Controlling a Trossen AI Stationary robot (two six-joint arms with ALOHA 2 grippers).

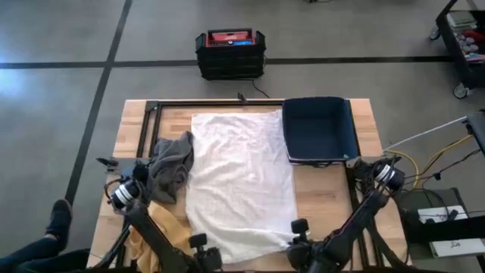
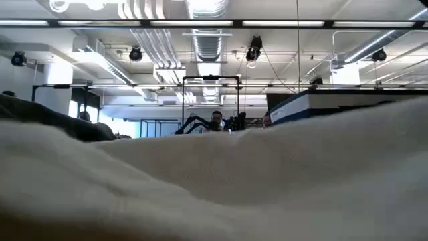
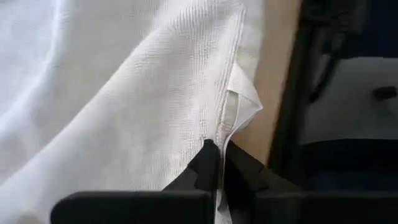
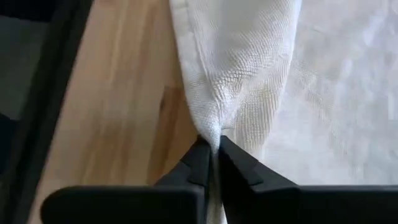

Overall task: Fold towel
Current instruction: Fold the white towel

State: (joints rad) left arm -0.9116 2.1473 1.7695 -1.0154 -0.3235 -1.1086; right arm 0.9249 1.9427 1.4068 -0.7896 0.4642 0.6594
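Note:
A white towel (image 1: 241, 178) lies spread on the wooden table (image 1: 326, 201), reaching from the far side to the near edge. It fills the foreground of the low view (image 2: 214, 187). My left gripper (image 3: 217, 149) is shut on the towel's near left corner and shows in the high view (image 1: 206, 249). My right gripper (image 4: 213, 144) is shut on the towel's near right corner and also shows in the high view (image 1: 299, 236). My left gripper pinches the towel's hemmed edge (image 3: 225, 127) between its two fingers, just beside the corner tip. Above the fingers the hem curls over on itself. The cloth beyond runs slack over the table. My right gripper pinches a gathered bunch of the towel's edge (image 4: 214, 127) between its two fingers. The cloth fans out from the fingertips in folds. The hem (image 4: 180, 37) lies on the wood beyond.
A grey cloth (image 1: 173, 163) and a yellow cloth (image 1: 163, 224) lie bunched left of the towel. A navy bin (image 1: 318, 129) stands at the far right of the table. A black crate (image 1: 229, 51) sits on the floor behind. A person's shoe (image 1: 57, 218) shows at the lower left.

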